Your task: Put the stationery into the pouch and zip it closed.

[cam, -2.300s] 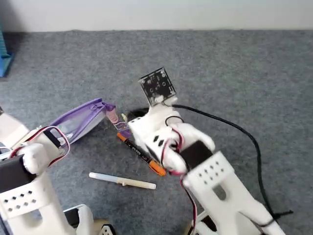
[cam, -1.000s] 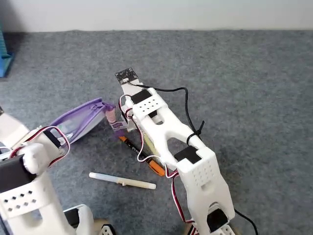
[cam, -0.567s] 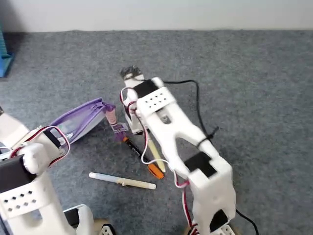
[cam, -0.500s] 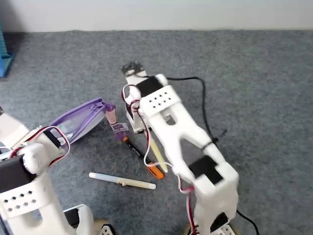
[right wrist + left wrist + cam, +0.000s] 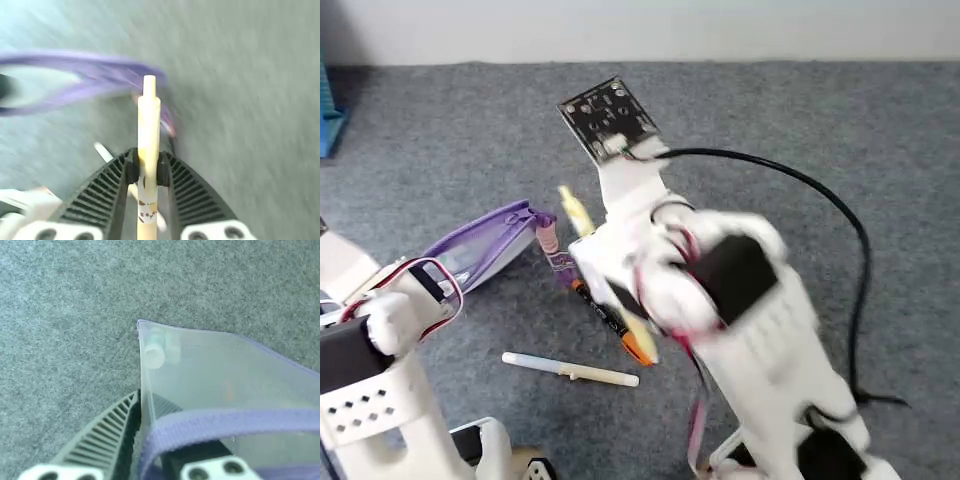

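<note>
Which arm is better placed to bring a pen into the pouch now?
Right. The right end effector is shut on a cream pen whose tip points toward the purple pouch. The left end effector is shut on the pouch's edge, so it is occupied.

pouch: purple, held up by left arm, left of centre | left arm: lower left; at pouch's near end | right arm: over centre; cream pen sticks out from under it, near pouch mouth | marker: orange-black; partly under right arm | white pen: on carpet, nearer front; apart from marker
</note>
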You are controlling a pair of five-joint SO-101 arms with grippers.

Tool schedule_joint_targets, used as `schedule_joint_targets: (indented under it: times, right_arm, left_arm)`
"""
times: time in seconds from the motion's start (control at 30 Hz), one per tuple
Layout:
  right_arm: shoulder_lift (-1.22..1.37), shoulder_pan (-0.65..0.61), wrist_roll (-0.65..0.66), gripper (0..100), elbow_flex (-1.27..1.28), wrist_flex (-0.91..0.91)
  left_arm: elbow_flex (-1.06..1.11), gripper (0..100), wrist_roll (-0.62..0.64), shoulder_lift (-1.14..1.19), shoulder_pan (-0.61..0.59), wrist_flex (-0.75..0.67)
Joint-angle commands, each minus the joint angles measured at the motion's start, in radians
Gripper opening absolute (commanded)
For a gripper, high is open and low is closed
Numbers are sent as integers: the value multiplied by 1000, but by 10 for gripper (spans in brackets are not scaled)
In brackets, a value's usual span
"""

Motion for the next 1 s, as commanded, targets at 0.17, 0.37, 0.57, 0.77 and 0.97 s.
schedule_joint_targets:
  times: [0.17, 0.37, 0.57, 0.77, 0.97]
  right_arm:
    - [-128, -165, -8, 8, -12, -447]
    - [-99, -203, 0, 8, 120, -780]
    - [-94, -203, 138, 8, 373, -1175]
    - [-97, -203, 178, 8, 574, -1403]
    - [-104, -197, 183, 8, 707, -1471]
  left_arm:
    - [-31, 12, 9, -5, -2, -5]
    - [-31, 12, 9, -5, -2, -5]
    - [-31, 12, 9, -5, -6, -5]
    - [-31, 12, 9, -6, -6, -5]
    - [-31, 12, 9, -6, -6, -3]
